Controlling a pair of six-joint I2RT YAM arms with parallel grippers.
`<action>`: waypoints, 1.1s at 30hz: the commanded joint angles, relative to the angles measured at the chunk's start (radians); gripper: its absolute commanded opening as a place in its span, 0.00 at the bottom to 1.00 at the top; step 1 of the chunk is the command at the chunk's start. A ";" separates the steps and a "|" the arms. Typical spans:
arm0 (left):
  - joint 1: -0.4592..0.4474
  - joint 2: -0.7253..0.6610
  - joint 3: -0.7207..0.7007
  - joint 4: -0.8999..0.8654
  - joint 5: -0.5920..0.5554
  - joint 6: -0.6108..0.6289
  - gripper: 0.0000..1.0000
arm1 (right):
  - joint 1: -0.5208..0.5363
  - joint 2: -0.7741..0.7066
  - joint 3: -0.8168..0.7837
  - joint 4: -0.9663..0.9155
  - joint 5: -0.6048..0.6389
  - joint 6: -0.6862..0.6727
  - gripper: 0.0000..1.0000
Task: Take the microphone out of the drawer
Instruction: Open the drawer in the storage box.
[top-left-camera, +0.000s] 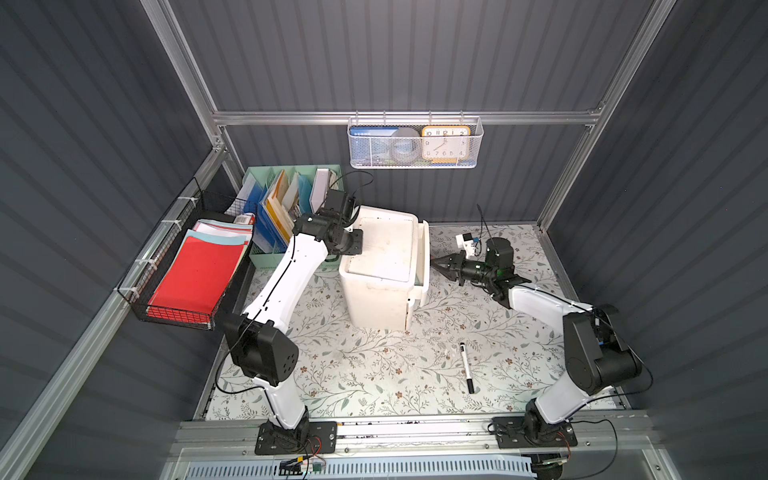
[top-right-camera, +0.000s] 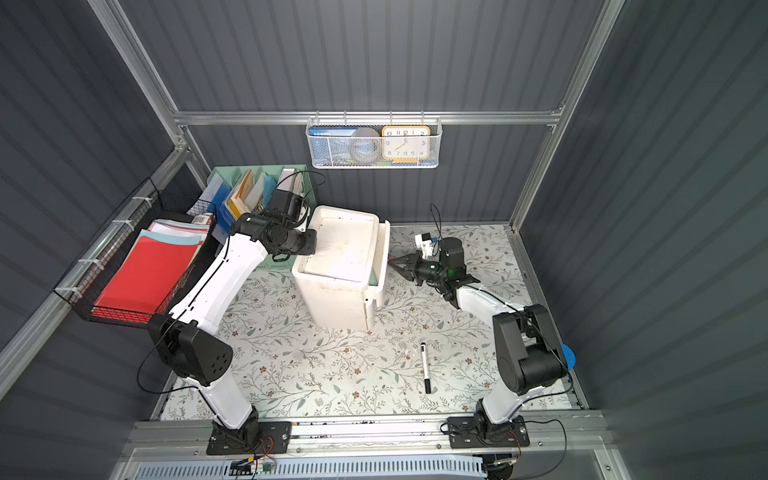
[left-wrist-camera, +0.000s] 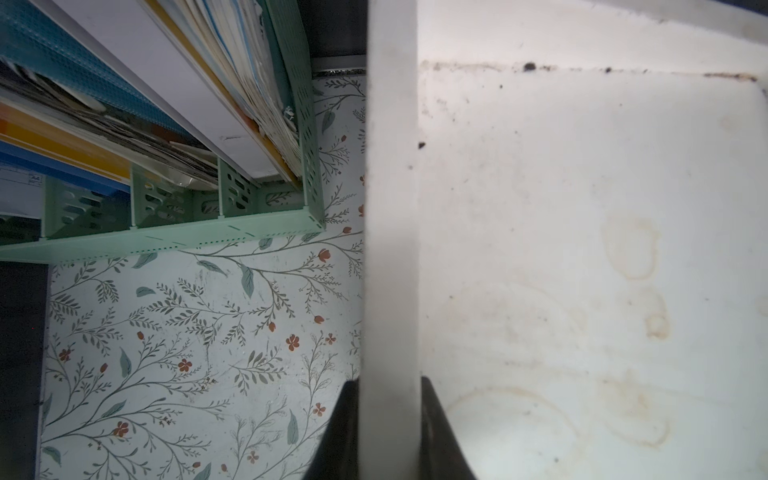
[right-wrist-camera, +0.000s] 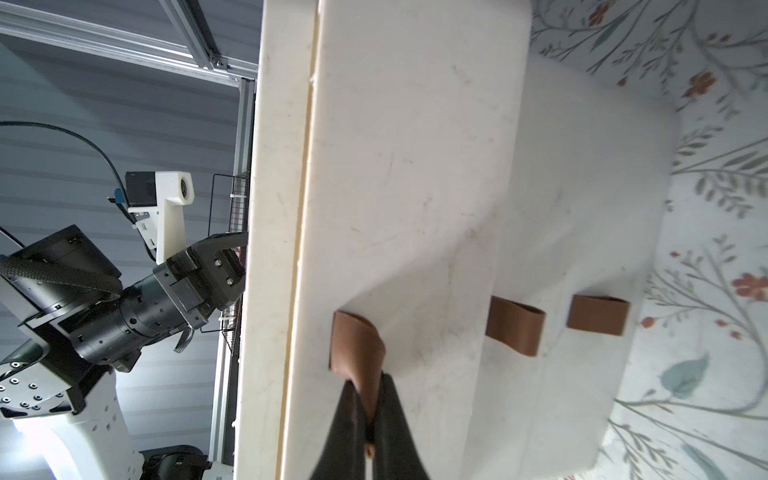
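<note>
Both top views: even, soft overhead light; floral mat (top-left-camera: 374, 374) bright, grey walls (top-left-camera: 83, 124) dim; shadows faint, soft-edged beside drawer unit (top-left-camera: 382, 266). Wide lens stretches corners; fine detail slightly soft. Left wrist view: drawer unit's near edge blurred, white top washed out. Right wrist view: glare blows out left arm (right-wrist-camera: 45, 436); right gripper (right-wrist-camera: 368, 380) close to lens, blurred; brown strap (right-wrist-camera: 357, 345) sharper.

The left gripper (left-wrist-camera: 388, 381), its black jaws closed on either side of the raised rim (left-wrist-camera: 390, 208) of a stained white drawer unit (left-wrist-camera: 582, 249), above a floral-patterned surface (left-wrist-camera: 187, 332). Just beside the unit stands a mint-green file rack (left-wrist-camera: 232, 233), packed with folders and papers (left-wrist-camera: 166, 83) in blue, orange and white.
</note>
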 joint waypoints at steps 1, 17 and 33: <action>0.023 -0.004 0.000 0.076 -0.031 -0.049 0.03 | -0.056 -0.046 -0.019 -0.105 0.043 -0.080 0.00; 0.023 -0.004 0.002 0.104 -0.039 -0.042 0.00 | -0.194 -0.187 -0.055 -0.392 0.123 -0.228 0.00; 0.023 -0.003 0.001 0.127 -0.044 -0.045 0.01 | -0.216 -0.235 0.054 -0.609 0.195 -0.352 0.33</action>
